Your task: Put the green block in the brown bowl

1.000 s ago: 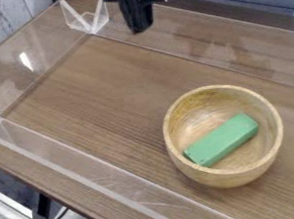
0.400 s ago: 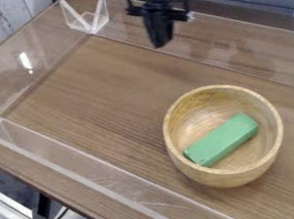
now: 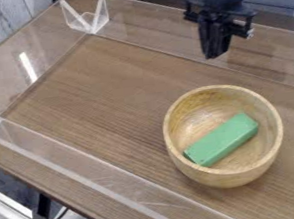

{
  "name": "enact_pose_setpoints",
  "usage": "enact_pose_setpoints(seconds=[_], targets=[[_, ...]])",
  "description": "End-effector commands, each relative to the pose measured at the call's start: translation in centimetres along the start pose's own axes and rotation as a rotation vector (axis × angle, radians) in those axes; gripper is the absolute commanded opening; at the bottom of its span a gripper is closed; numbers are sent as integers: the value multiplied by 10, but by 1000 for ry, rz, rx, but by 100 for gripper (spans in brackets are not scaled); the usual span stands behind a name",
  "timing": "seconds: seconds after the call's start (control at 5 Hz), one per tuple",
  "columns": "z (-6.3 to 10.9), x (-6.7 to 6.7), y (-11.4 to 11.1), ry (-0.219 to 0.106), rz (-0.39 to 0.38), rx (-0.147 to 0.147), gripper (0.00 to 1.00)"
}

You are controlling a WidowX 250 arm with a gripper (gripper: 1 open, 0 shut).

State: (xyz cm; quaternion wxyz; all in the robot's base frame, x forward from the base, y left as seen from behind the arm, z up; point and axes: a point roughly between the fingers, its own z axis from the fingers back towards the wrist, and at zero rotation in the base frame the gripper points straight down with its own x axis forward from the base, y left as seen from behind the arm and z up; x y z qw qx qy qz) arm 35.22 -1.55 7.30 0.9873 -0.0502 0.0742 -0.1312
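The 1 green block (image 3: 222, 140) is lying inside the brown bowl (image 3: 180, 121), and the gripper (image 3: 212, 47) is hovering beyond the bowl, well apart from it; how wide its fingers are standing, I can't tell from here.

readable text: none | labels, brands: none legible | numbers: none legible | signs: none legible | view: whole camera picture

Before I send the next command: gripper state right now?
Gripper: holding nothing visible, up at the back of the table; too small and blurred to tell whether the fingers are open or closed.
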Motion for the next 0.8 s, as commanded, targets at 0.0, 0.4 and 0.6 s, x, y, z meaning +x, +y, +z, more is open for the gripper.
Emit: enact_pose_setpoints(seconds=[0.0,0.4,0.6], targets=[[16,9,3,-63,7,43,0],[19,16,6,-66,48,9,100],[19,21,6,-92,58,-1,0]])
